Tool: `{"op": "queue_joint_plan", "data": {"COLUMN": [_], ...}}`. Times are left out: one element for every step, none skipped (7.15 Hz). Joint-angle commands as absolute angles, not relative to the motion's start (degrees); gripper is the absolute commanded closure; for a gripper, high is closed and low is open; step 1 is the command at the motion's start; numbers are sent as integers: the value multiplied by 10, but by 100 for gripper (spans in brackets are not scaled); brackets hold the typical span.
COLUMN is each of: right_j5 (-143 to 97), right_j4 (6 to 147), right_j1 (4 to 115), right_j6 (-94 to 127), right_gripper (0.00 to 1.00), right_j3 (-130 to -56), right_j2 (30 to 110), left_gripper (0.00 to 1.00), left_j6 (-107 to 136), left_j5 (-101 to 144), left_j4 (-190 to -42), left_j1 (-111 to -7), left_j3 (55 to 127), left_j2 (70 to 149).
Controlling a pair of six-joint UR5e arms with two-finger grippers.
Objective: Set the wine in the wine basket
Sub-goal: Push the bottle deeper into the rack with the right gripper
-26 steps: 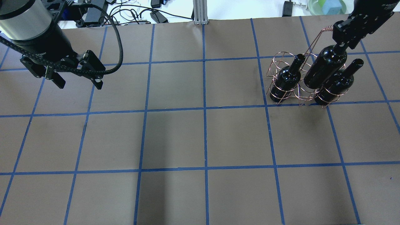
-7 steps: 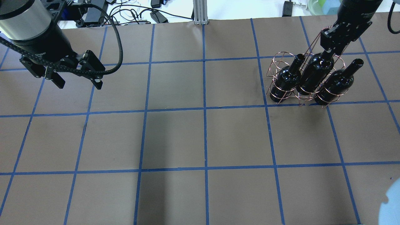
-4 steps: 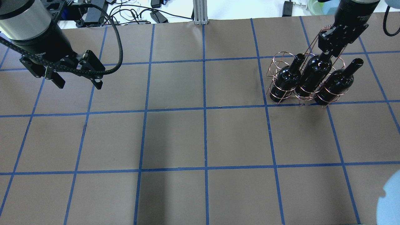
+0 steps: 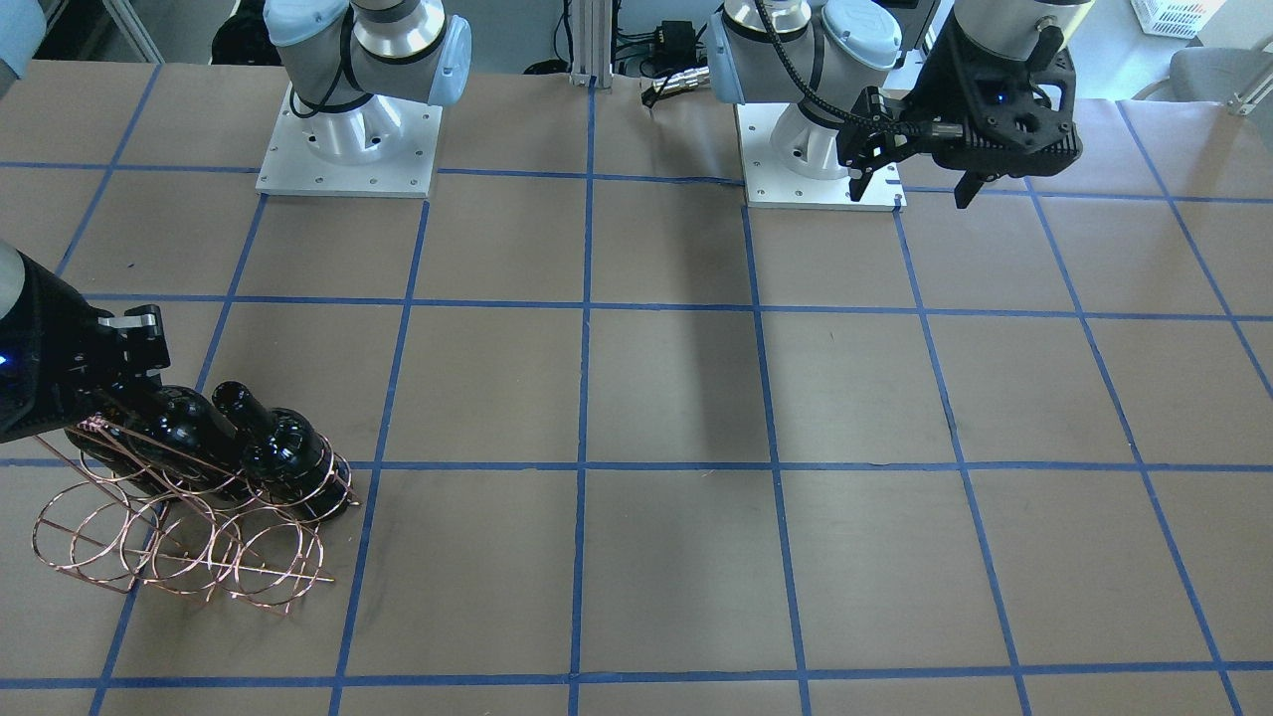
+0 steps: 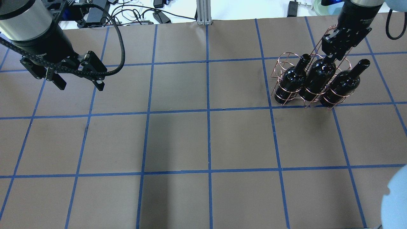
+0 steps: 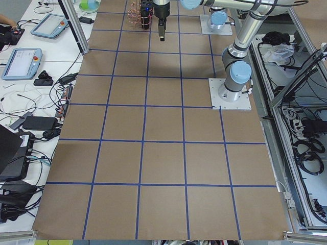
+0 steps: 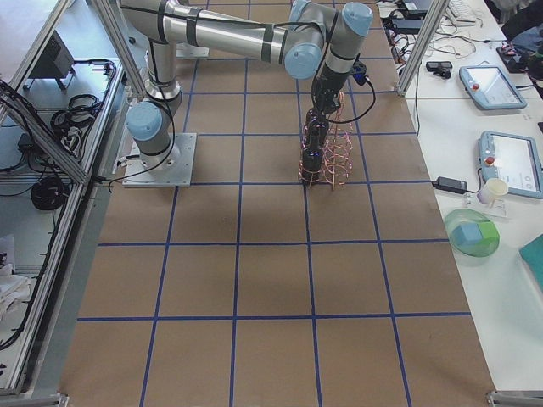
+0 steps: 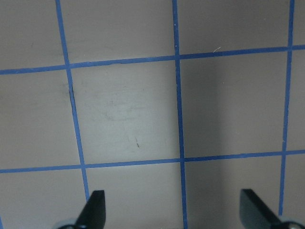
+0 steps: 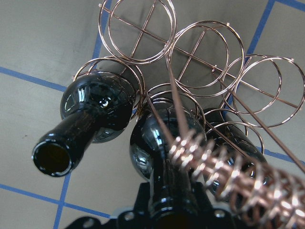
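Observation:
The copper wire wine basket [image 5: 284, 59] stands at the far right of the table, with its twisted handle [image 9: 224, 167] close to the right wrist camera. Three near-black wine bottles stand upright in its front row of rings. My right gripper [image 5: 329, 57] is shut on the neck of the middle bottle [image 5: 317, 79], whose body sits down inside the middle ring [image 9: 152, 143]. The other two bottles [image 5: 293, 79] [image 5: 341, 83] flank it. The basket's back row of rings [image 9: 138, 28] is empty. My left gripper [image 5: 79, 84] hangs open and empty over the far left of the table, with its fingertips [image 8: 95, 210] wide apart.
Cables and power bricks [image 5: 133, 14] lie beyond the table's far edge. A blurred pale blue shape [image 5: 394, 197] shows at the lower right corner of the overhead view. A green bowl [image 7: 471, 233] and tablets sit on the side bench. The arm bases [image 4: 348, 149] [image 4: 816, 149] stand at the robot's edge.
My right gripper has lowered the middle bottle from above the basket down into the middle front ring. The left arm has not moved.

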State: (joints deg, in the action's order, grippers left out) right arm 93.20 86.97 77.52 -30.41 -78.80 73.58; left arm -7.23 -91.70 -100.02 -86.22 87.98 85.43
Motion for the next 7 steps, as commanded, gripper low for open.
{"op": "queue_joint_plan", "data": {"right_j5": [933, 931, 931, 931, 931, 932, 934], "right_j4": [871, 891, 899, 899, 898, 897, 894], "right_j1": [775, 775, 775, 775, 775, 775, 775], "right_j6": [-302, -301, -298, -297, -296, -295, -295], "right_gripper": [100, 100, 100, 100, 92, 24, 1], "right_j3": [-790, -804, -816, -816, -816, -816, -816], "right_j2": [727, 725, 725, 726, 729, 732, 738], "left_gripper": [0, 0, 0, 0, 0, 0, 0], "left_j6": [-72, -73, -72, -73, -72, -72, -72], "left_j5": [-917, -917, -917, -917, -917, -916, -917], "left_j4": [-1000, -1000, -1000, -1000, -1000, -1000, -1000], "left_j1": [-862, -862, -862, -862, -862, -862, -862], "left_j3": [880, 880, 880, 880, 880, 880, 880], "left_j2": [854, 854, 854, 854, 854, 854, 853]}}
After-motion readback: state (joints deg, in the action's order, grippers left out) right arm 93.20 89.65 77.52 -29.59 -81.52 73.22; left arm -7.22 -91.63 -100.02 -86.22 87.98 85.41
